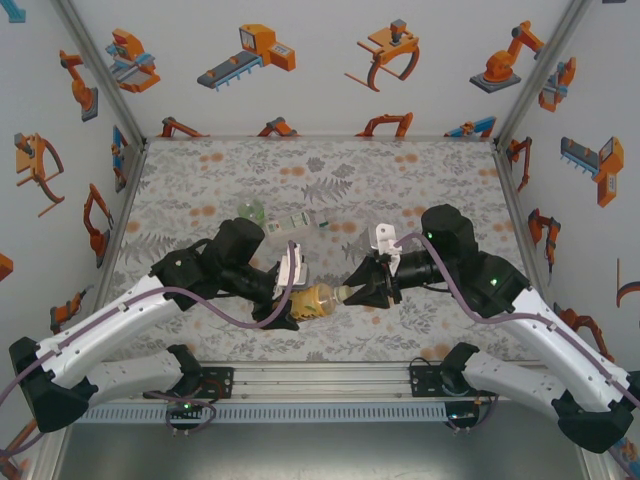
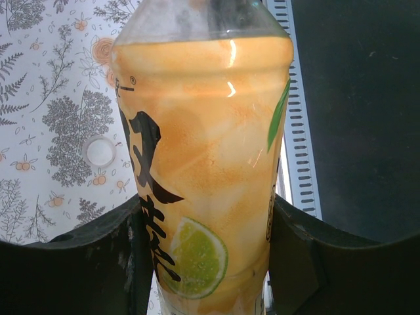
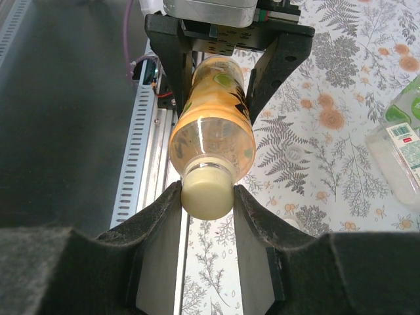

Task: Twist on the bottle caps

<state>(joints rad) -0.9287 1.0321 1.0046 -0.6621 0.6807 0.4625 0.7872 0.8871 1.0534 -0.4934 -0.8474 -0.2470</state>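
Together, we hold the amber bottle (image 1: 312, 300) level over the table (image 1: 200, 180): our left gripper (image 2: 205, 226) clamps its labelled body, while our right gripper (image 1: 352, 293) pinches the pale cap (image 3: 207, 195) on its neck. Another cap (image 2: 100, 151) lies loose on the table.

Fern-print tabletop (image 1: 200, 180), white walls (image 1: 320, 105) (orange robot drawings (image 1: 250, 55))
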